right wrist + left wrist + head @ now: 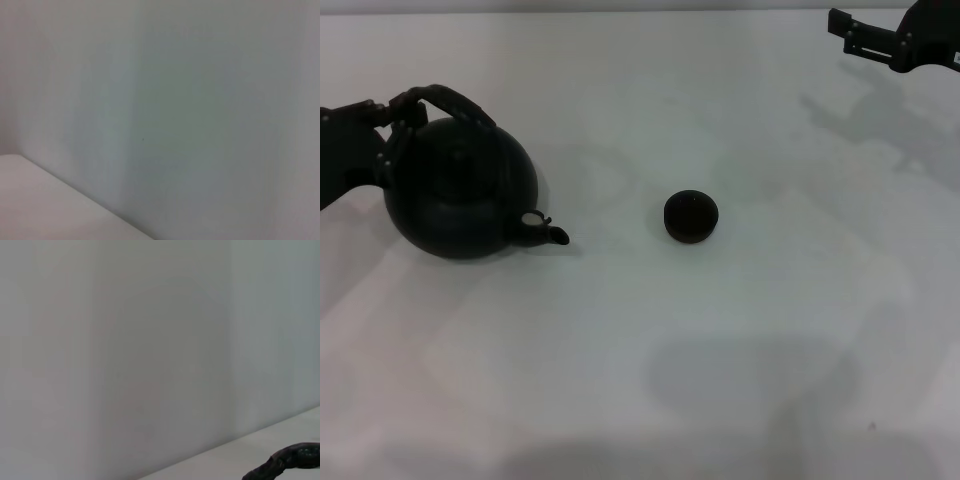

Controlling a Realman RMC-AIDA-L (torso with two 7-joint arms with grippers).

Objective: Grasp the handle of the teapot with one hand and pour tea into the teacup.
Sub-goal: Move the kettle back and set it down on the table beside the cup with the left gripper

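Your left gripper (402, 108) is clamped on the thick black arched handle (455, 103) of the round matte black teapot (460, 195), which sits on the white table (740, 340). The tiny black teacup (691, 216) stands well apart beyond the teapot's spout. Your right gripper (850, 30), fingers spread, hangs far beyond the cup.

From my seat, the teapot (460, 195) stands on the bench (720, 380) at the left, its spout toward the teacup (691, 216), which sits well apart to its right. I see the left end effector (392, 115) at the handle (450, 103). The right end effector (855, 35) hangs at the far right, behind the teacup.
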